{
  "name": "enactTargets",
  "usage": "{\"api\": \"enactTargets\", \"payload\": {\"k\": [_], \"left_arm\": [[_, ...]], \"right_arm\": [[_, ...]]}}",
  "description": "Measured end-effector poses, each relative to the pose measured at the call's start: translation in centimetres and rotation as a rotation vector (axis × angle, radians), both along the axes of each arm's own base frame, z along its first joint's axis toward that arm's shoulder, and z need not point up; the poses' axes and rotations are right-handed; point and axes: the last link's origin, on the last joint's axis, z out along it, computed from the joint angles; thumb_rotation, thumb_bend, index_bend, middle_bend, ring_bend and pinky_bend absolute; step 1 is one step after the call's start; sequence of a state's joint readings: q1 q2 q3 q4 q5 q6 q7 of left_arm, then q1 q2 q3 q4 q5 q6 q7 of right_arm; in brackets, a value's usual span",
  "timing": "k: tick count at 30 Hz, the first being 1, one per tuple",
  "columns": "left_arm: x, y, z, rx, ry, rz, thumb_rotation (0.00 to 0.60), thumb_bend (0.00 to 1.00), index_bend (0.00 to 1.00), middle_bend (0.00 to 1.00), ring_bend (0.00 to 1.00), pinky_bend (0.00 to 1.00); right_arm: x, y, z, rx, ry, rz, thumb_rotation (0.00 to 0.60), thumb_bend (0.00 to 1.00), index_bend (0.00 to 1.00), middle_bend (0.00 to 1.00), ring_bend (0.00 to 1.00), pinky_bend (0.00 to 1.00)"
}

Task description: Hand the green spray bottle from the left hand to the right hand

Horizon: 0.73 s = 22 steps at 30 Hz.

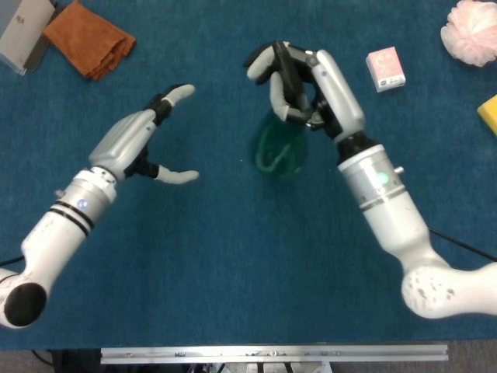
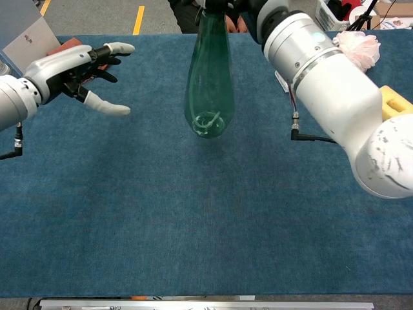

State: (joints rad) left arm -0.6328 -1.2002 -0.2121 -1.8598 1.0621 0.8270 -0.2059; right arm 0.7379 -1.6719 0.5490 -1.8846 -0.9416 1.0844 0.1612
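The green spray bottle (image 1: 278, 152) (image 2: 209, 84) hangs upright above the blue table, clear green body down, black sprayer head up. My right hand (image 1: 299, 85) grips its neck and sprayer head from the right; in the chest view that hand is cut off by the top edge. To the left of the bottle and well apart from it, my left hand (image 1: 144, 136) (image 2: 74, 70) is open with fingers spread and nothing in it.
An orange cloth (image 1: 88, 38) (image 2: 64, 45) and a grey stand (image 1: 21, 31) lie at the far left. A small pink-and-white box (image 1: 386, 68), a pink bath puff (image 1: 471, 31) (image 2: 358, 48) and a yellow sponge (image 1: 488, 114) (image 2: 395, 103) sit at the far right.
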Motion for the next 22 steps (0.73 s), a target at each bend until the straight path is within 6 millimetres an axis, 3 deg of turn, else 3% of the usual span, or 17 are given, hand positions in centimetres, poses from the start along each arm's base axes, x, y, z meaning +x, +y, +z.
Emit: {"api": "enactTargets", "payload": {"k": [8,22], "left_arm": [[-1.3,-0.2,1.2,0.021,0.042,0.013,0.571,0.13,0.00,0.00,0.00,0.15],[-1.9,0.0,2.3,0.041,0.055,0.022,0.597,0.13,0.00,0.00,0.00,0.15]], "right_arm": [[-0.9,0.6,0.9,-0.012,0.006,0.002,0.600,0.65,0.52,0.42,0.44,0.57],[-1.5,0.7,1.2,-0.009,-0.004,-0.009,0.600,0.65,0.52,0.42,0.44,0.57]]}}
